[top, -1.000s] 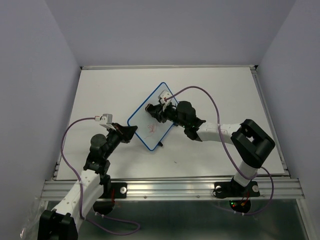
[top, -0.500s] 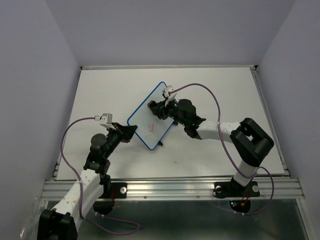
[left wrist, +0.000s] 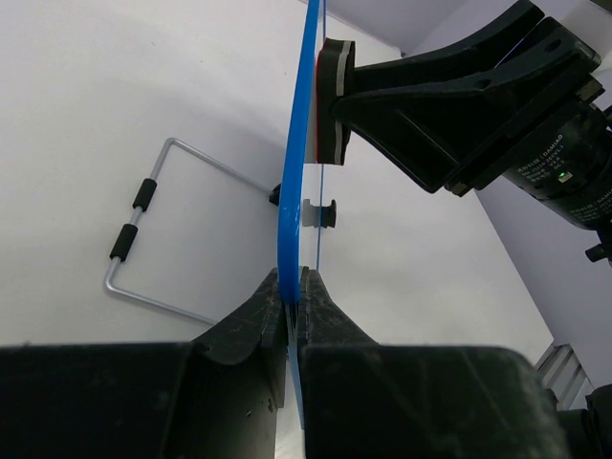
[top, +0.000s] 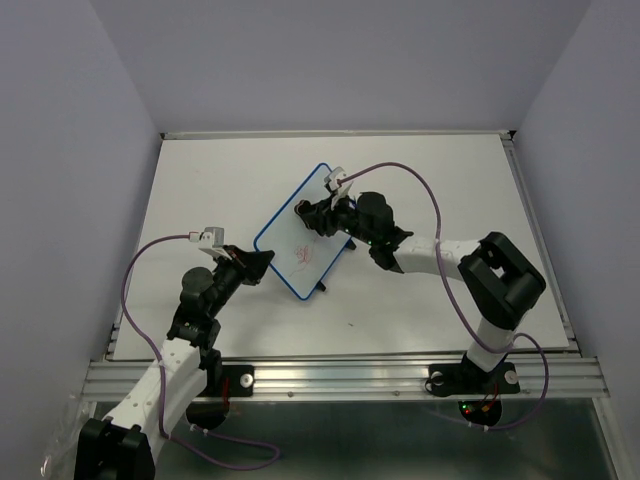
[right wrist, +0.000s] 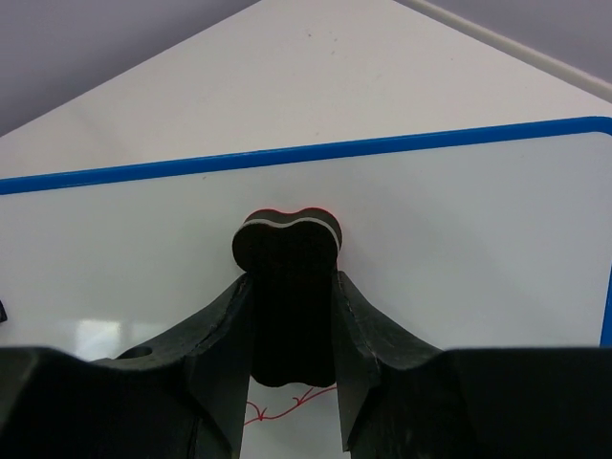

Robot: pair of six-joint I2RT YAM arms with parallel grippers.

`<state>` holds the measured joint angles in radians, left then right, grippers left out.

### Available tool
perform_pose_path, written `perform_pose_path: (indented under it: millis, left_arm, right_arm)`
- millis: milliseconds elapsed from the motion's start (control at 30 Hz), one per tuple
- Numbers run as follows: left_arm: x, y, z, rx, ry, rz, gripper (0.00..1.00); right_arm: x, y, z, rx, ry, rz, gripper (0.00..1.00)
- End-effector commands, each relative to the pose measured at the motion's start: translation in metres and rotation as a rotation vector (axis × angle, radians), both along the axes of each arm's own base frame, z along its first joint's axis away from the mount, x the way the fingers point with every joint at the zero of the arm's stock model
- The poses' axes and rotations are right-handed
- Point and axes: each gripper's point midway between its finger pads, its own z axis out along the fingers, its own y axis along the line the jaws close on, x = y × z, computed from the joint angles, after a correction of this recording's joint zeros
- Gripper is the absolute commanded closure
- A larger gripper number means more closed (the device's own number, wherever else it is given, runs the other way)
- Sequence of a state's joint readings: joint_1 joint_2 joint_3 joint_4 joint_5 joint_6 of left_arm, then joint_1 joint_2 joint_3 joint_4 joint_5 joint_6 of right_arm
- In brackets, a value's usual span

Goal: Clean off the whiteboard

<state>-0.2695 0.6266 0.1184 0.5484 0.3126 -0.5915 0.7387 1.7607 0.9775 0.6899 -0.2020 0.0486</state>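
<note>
The whiteboard (top: 290, 232), blue-framed, stands tilted on the table, with red scribbles (top: 302, 257) on its lower part. My left gripper (top: 262, 262) is shut on its near-left edge; in the left wrist view the jaws (left wrist: 294, 287) pinch the blue frame (left wrist: 295, 182), which shows edge-on. My right gripper (top: 317, 214) is shut on a black eraser (right wrist: 287, 239) and presses it flat against the board face (right wrist: 459, 239). Red scribble (right wrist: 277, 413) shows just below the eraser. The eraser also shows in the left wrist view (left wrist: 332, 100), touching the board.
The board's wire stand (left wrist: 143, 239) with black sleeves rests on the table behind it. A small dark speck (top: 350, 323) lies on the tabletop near the front. Purple cables loop over both arms. Walls enclose the table on three sides.
My right gripper has slid the eraser a little toward the board's far end. The left gripper and the board have not moved.
</note>
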Motion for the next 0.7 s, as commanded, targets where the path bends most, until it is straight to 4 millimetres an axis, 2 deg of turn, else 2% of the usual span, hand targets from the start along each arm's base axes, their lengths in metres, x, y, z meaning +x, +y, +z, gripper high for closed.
perform_pose_path:
  millis: [0,100,300,400,500,667]
  left_arm:
    - [-0.002,-0.001,-0.013,0.057,0.035,-0.012,1.00]
    - [-0.002,-0.001,-0.012,0.058,0.031,-0.014,1.00]
    - [-0.003,-0.001,-0.011,0.057,0.027,-0.015,1.00]
    - [-0.003,-0.002,-0.011,0.057,0.028,-0.017,1.00]
    - [-0.003,-0.002,-0.011,0.057,0.027,-0.017,1.00]
    - [-0.003,-0.002,-0.011,0.057,0.027,-0.017,1.00]
  right_arm:
    - [-0.013,0.010,-0.038,-0.095,0.060,0.072,0.80]
    - [-0.015,0.011,-0.047,-0.143,0.039,0.068,0.74]
    - [-0.016,0.012,-0.061,-0.212,0.023,0.037,0.74]
    - [-0.021,0.014,-0.065,-0.231,0.017,0.021,0.61]
    - [-0.020,0.011,-0.067,-0.230,0.026,0.004,0.55]
    - [-0.025,0.009,-0.070,-0.231,0.037,0.011,0.55]
